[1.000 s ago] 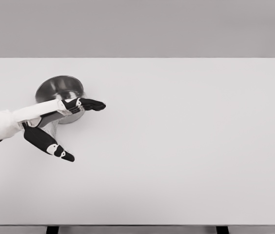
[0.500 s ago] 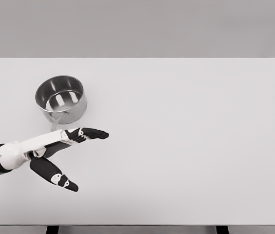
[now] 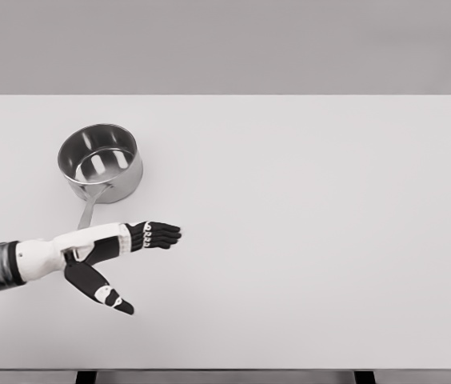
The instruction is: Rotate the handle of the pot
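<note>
A shiny steel pot (image 3: 100,162) stands on the white table at the left. Its thin metal handle (image 3: 89,211) points toward the table's front, slightly left, and its end disappears behind my left hand. My left hand (image 3: 133,260) comes in from the left edge and sits just in front of the pot. Its fingers (image 3: 160,234) are stretched out to the right and the thumb (image 3: 101,290) is splayed toward the front. The hand is open and holds nothing. My right arm does not show.
The white table (image 3: 305,240) spans nearly the whole view, with its front edge near the bottom of the picture. Two dark legs (image 3: 364,377) show below that edge. A plain grey wall stands behind.
My left hand has pulled back from over the pot toward the table's front, uncovering the pot and its handle. The pot itself has stayed in place.
</note>
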Tool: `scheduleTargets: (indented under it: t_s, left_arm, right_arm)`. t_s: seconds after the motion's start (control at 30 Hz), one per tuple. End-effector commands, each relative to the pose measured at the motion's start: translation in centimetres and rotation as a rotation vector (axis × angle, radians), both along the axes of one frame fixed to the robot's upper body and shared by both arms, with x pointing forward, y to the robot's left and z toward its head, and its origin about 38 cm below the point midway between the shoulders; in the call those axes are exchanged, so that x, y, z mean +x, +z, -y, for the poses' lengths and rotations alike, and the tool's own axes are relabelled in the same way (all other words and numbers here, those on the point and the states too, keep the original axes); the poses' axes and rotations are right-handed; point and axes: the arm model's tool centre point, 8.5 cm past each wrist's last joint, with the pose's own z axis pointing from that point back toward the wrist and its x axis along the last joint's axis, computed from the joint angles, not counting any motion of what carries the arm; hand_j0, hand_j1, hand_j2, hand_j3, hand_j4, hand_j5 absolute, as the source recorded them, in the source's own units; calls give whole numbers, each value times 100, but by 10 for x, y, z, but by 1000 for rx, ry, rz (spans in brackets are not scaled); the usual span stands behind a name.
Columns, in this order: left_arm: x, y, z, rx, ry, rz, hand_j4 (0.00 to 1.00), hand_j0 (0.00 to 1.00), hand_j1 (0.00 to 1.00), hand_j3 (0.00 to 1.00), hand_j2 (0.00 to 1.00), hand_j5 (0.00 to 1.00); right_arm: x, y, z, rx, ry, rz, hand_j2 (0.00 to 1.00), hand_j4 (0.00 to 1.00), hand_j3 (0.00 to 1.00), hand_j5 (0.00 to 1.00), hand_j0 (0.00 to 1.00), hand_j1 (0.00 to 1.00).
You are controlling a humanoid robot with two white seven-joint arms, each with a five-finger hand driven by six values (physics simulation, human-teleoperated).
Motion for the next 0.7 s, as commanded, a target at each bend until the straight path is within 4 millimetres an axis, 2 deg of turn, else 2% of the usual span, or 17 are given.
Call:
scheduleTargets:
  t_s: [0.0,0.2,0.43,0.67]
  left_arm:
    - [5,2,-8,44,31,-40,100,100,100,100,100,100]
    - [0,-9,-17,90,64,-111,100,100,100,100,100,100]
    - [0,-7,-32,103,126,-129,100,100,100,100,100,100]
    - [-2,-9,-36,105,138,-138,100,100,100,100,100,100]
  right_arm:
    - [0,0,0,0,0,0,100,100,100,100,100,100]
    - [0,0,0,0,0,0,100,100,100,100,100,100]
    - [0,0,0,0,0,0,100,100,100,100,100,100]
    - [0,0,0,0,0,0,100,100,100,100,100,100]
